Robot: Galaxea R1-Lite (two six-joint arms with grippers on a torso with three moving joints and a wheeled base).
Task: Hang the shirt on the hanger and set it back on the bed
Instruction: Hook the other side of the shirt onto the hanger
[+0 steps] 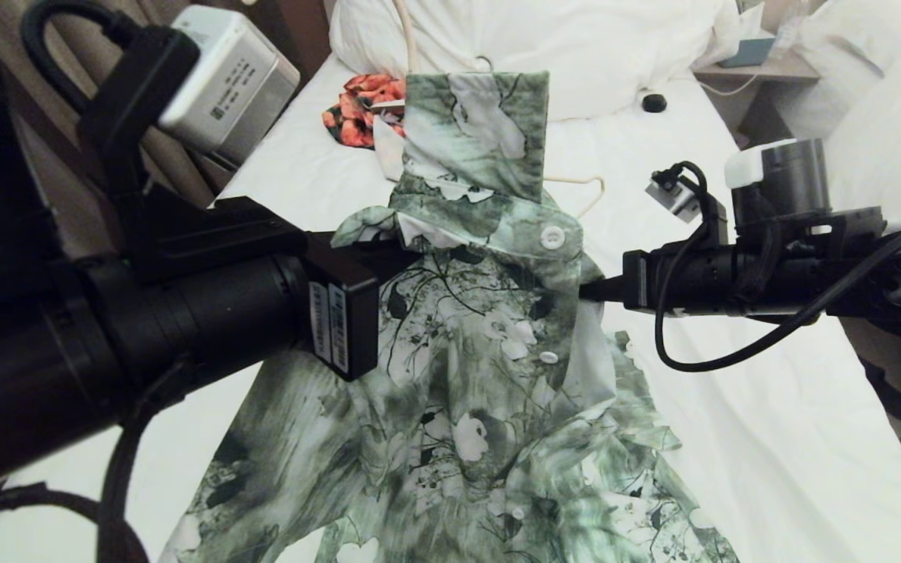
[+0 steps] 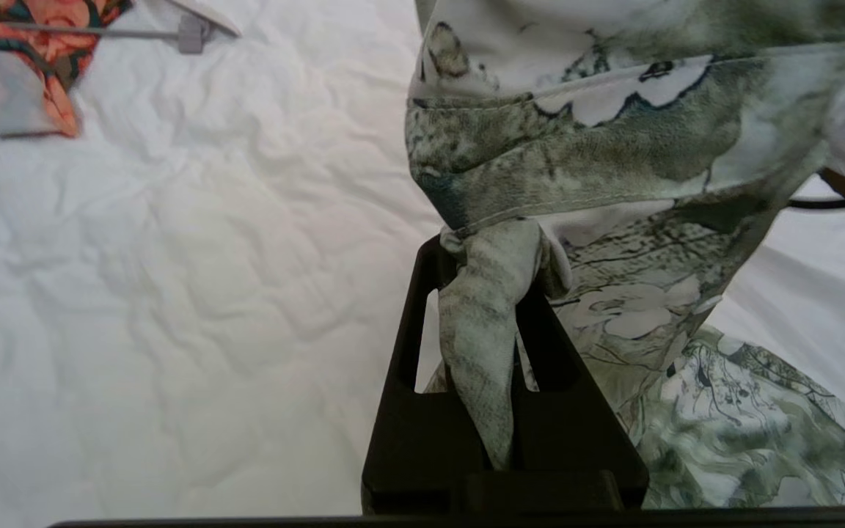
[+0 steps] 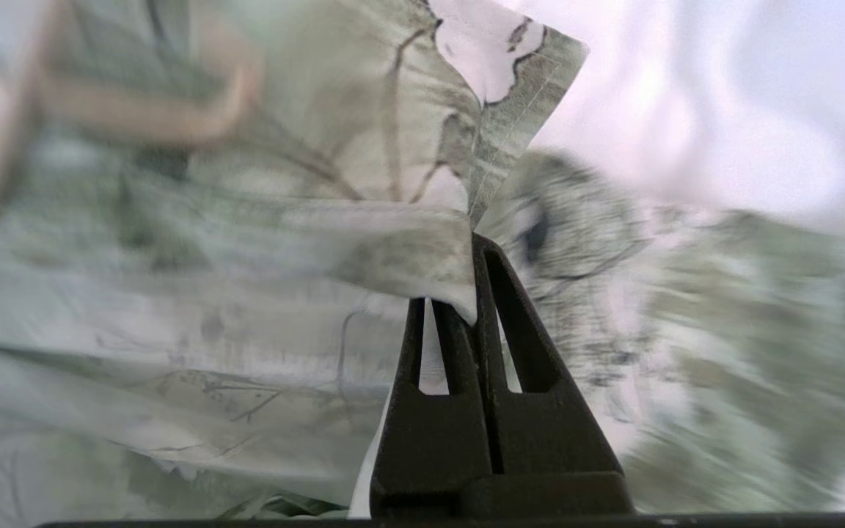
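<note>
Shirt [image 1: 482,336] pinched between left gripper [image 2: 492,293]; right gripper [image 3: 470,293].

Wooden nightstand [image 1: 763,70] beside white pillows [image 1: 544,39] (patterned carpet [image 1: 900,407] below)

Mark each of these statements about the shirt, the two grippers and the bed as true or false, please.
1. The left gripper is shut on the shirt. True.
2. The right gripper hangs open, away from the shirt. False: its jaws are shut on the shirt's edge.
3. An orange floral garment lies on the bed. True.
4. The shirt lies flat on the sheet. False: both grippers hold its collar end raised.
</note>
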